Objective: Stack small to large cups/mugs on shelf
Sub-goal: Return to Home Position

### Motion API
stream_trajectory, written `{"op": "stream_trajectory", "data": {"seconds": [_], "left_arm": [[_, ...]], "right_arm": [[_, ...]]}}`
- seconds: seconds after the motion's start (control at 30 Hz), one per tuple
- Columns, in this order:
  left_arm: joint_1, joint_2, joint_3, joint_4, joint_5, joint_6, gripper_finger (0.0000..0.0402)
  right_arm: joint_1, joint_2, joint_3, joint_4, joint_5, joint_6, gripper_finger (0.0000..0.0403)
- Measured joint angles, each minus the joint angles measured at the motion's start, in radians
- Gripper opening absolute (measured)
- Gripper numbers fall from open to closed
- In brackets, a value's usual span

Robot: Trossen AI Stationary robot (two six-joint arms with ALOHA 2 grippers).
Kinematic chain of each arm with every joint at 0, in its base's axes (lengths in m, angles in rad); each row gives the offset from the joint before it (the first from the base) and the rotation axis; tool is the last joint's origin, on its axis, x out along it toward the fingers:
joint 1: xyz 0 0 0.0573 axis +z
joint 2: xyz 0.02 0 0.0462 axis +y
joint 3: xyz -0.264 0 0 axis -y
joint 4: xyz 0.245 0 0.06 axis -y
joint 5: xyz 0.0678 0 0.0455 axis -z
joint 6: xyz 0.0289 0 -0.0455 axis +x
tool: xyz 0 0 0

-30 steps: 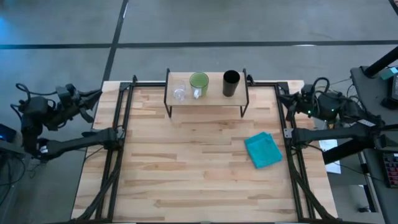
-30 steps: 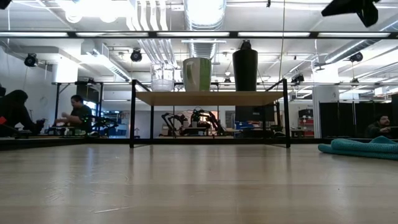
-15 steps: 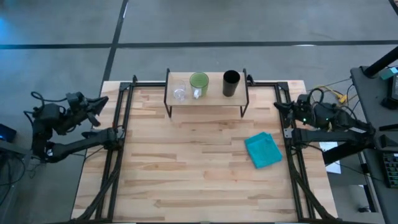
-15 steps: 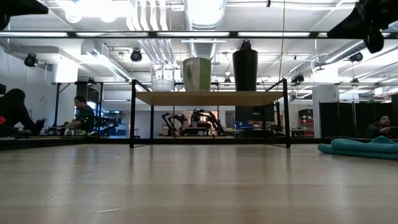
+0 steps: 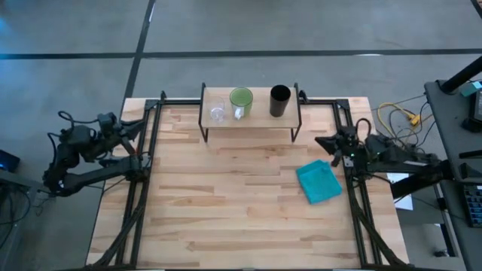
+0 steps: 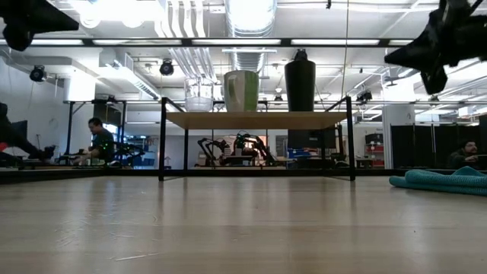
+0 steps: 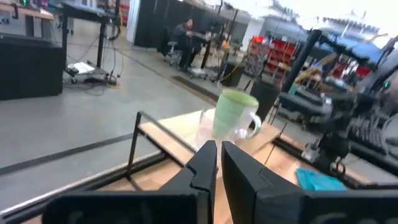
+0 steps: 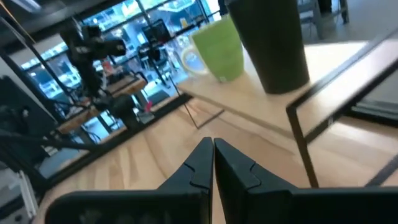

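The low light-wood shelf (image 5: pixel 249 117) stands on thin black legs at the table's far edge. On its board stand, by their bases, a clear glass cup (image 5: pixel 218 114), a green mug (image 5: pixel 241 98) and a taller black cup (image 5: pixel 279 100), in a row from left to right (image 6: pixel 199 93) (image 6: pixel 241 90) (image 6: pixel 300 84). My left gripper (image 5: pixel 138 125) hovers shut over the table's left edge, pointing at the shelf (image 7: pixel 217 158). My right gripper (image 5: pixel 322 141) hovers shut over the right side, near the shelf's right end (image 8: pixel 209 152). Neither holds anything.
A folded teal cloth (image 5: pixel 318 181) lies on the table's right half, just near-side of my right gripper. Black frame rails run along the left and right table edges. Bare wood lies in front of the shelf. People sit at desks in the room beyond.
Both arms have swung a little further in. My left gripper has moved toward the table's right, to the left edge. My right gripper has moved toward the left and near edges and has come down, ending beside the shelf's right end. The cups have stayed in place.
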Motion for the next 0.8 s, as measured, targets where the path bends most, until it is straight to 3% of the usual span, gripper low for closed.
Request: {"op": "stream_trajectory", "data": {"seconds": [0.47,0.8], "left_arm": [[0.0,-0.001,-0.172,0.182,0.073,-0.003,0.0011],[0.0,-0.003,-0.33,0.359,0.125,-0.029,0.0011]], "right_arm": [[0.0,-0.008,-0.2,0.24,-0.001,0.066,0.0009],[-0.001,-0.001,-0.212,0.289,0.005,0.059,0.0009]]}}
